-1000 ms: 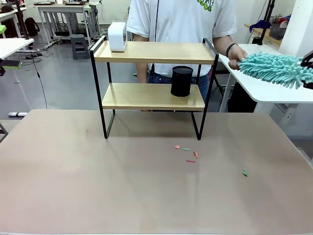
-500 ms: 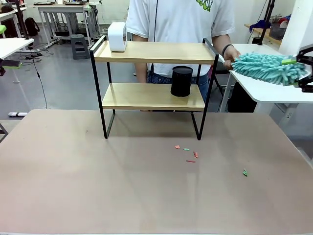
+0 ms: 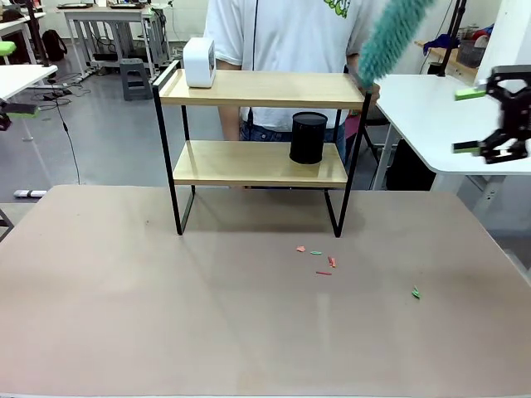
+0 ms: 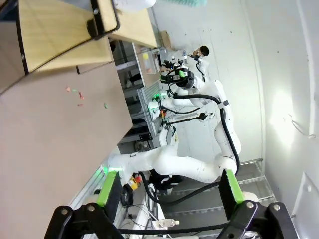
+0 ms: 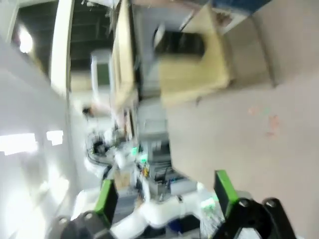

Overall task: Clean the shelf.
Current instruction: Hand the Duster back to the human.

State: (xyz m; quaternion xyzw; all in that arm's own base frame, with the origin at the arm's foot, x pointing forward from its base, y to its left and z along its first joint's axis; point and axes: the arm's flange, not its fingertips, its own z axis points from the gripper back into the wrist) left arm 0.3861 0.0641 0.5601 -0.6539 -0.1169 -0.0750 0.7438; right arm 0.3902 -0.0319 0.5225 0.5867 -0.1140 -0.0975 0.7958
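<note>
- Front view: the shelf (image 3: 261, 141) stands at the far edge of the tan table (image 3: 166, 315), with a white box (image 3: 199, 62) on its top board and a black cylinder (image 3: 308, 138) on the lower one. A person behind it holds a teal duster (image 3: 390, 37) raised near the top board's right end. The right gripper (image 3: 479, 120) hangs empty at the right edge, jaws apart, well clear of the shelf. A careless sweep of the duster could knock the box or cylinder off, or push dust onto the table, where small scraps (image 3: 319, 259) already lie.
- Left wrist view: the left gripper (image 4: 167, 189) has its jaws wide apart and empty; the shelf's boards sit at the top left, well away. Little risk from this arm unless it swings in while the person is working.
- Right wrist view: blurred, so the arm is probably moving. Its jaws stand apart, empty. The shelf and cylinder show far off. A fast swing could meet the person's arm or the duster.
</note>
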